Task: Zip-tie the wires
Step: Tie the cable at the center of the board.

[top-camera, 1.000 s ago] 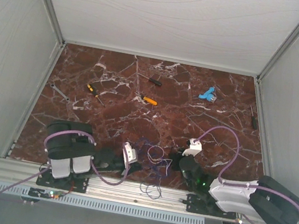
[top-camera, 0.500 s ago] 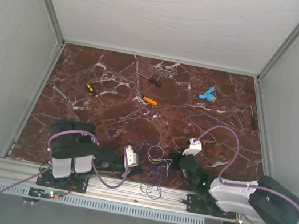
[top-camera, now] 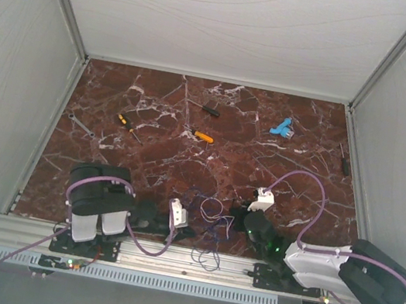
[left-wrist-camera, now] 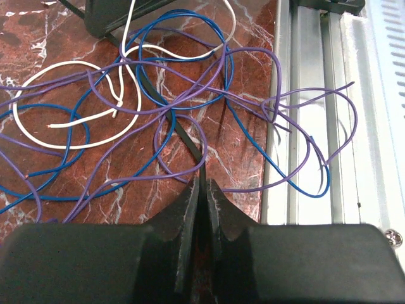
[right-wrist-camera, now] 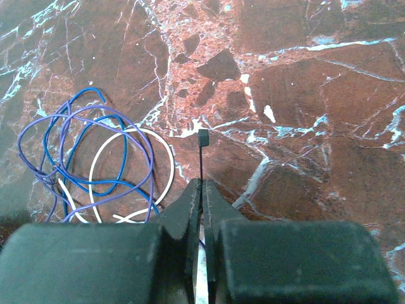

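The wires (top-camera: 212,210) are laid in loose loops on the table (top-camera: 154,159), near its front edge. The right fingers (right-wrist-camera: 218,215) are clamped on a black zip tie (right-wrist-camera: 202,138). The left fingers (left-wrist-camera: 180,215) are closed on a thin black strap (left-wrist-camera: 190,140).

Thin wires (top-camera: 211,215) tangled at the table's (top-camera: 154,159) near edge.
Purple, blue and white strands lie in loose overlapping loops on the marble, some spilling over the near edge onto the metal rail (left-wrist-camera: 310,38); a straight black zip tie (left-wrist-camera: 183,134) crosses among them, unfastened.
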Available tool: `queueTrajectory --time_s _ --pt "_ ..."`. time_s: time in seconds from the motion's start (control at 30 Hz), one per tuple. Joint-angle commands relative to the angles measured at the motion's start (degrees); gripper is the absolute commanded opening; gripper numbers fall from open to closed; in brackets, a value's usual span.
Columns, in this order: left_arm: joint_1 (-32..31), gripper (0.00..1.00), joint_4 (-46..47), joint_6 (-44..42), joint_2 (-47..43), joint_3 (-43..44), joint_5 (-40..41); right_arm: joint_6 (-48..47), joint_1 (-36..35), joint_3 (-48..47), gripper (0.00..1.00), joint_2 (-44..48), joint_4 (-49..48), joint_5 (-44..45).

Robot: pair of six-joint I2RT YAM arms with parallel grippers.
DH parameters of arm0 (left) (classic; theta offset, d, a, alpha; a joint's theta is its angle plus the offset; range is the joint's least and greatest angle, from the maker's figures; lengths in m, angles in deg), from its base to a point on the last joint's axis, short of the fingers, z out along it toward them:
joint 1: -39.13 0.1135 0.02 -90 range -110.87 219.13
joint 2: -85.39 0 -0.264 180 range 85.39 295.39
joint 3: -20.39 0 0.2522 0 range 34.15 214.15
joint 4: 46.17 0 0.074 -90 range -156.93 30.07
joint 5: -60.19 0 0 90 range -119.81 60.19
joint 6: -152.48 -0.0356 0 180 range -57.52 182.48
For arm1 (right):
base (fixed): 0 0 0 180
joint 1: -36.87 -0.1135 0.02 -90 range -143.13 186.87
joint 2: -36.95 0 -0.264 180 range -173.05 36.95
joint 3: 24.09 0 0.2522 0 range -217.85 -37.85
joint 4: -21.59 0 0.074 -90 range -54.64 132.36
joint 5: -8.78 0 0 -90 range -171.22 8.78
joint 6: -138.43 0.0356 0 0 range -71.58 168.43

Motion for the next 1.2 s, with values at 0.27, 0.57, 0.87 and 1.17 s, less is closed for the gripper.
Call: queueTrajectory --time_s 0.27,0.57,0.87,1.17 --pt "-0.29 0.06 13.87 -0.33 -0.3 2.52 -2.28 -0.16 0.32 -0.08 0.0 0.36 0.05 -0.34" --pt "-0.29 0.0 13.87 0.14 -1.51 3.12 -2.89 -0.25 0.33 -0.23 0.0 0.24 -0.13 -0.62" --pt "-0.2 0.0 13.68 -0.02 -7.59 -0.16 -2.21 -6.01 0.34 -0.19 0.0 3.05 -2.28 -1.21" --pt "0.09 0.0 -6.1 -1.2 -15.2 4.64 -1.82 -20.0 1.9 -1.42 0.0 9.56 -5.31 -6.34"
